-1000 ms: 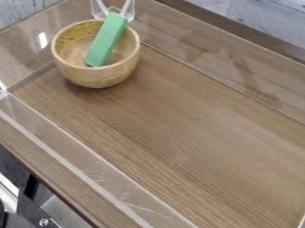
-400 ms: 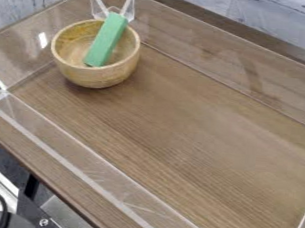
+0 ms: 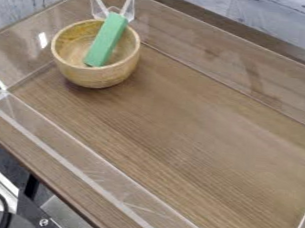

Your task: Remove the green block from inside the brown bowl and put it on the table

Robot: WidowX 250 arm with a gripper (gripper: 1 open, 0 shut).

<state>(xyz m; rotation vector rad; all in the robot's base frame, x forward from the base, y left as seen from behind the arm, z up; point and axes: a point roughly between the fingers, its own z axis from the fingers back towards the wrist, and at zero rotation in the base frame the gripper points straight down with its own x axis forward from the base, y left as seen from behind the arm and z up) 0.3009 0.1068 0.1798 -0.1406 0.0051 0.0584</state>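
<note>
Looking for our gripper, we cannot see it, but it is shut tight. 1 green block [image 3: 106, 42] leans inside the brown bowl [image 3: 95, 69] on the desk [image 3: 194, 130]. It looks light, hard and smooth, so we should pinch its raised top end.

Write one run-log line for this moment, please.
green block: inside brown bowl, leaning on far rim | table: block not yet on it | arm: not visible
</note>
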